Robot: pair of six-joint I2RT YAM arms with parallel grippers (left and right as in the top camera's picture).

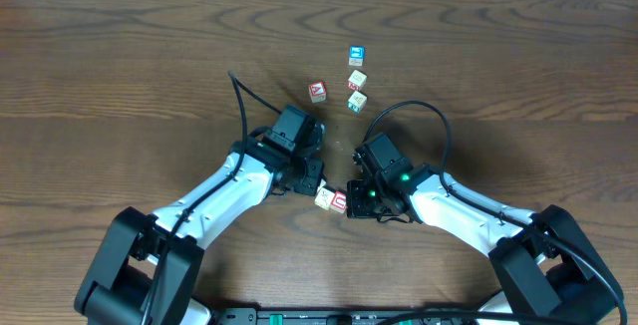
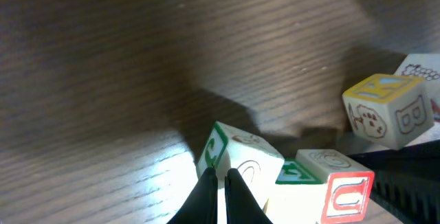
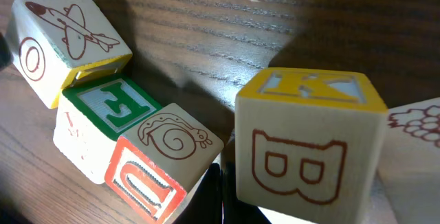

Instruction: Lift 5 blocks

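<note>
- Between the two arms, at the near side of the tabletop (image 1: 120, 66), the blocks (image 1: 332, 200) sit in a tight huddle. Only two show from overhead; the wrist views show more, packed at odd angles.
- The left gripper (image 2: 220, 193) is fully closed with nothing between its fingers. Its tip is against, or just beside, a pale cube with a green edge.
- The right gripper (image 3: 218, 191) is also closed and empty, its dark tip low between the red U block (image 3: 148, 186) and the yellow-topped block (image 3: 309, 148).
- Neither gripper holds a block, so I judge any lift would rely on squeezing the group from both sides. If the arms press unevenly, the row could buckle and a middle block pop out.
- The red U block looks tilted, not flat. A push on a tilted face could roll it instead of clamping it.
- The yellow-topped block looms close to the right wrist camera. I cannot tell whether it rests on the tabletop or on a neighbour; if on a neighbour, it could topple with the first move.
- The closed tips offer narrow contact, so a block could pivot around one and slip.
- The red A cube (image 1: 317, 91) and blue cube (image 1: 355, 56) lie well apart, so they are unlikely to interfere.
</note>
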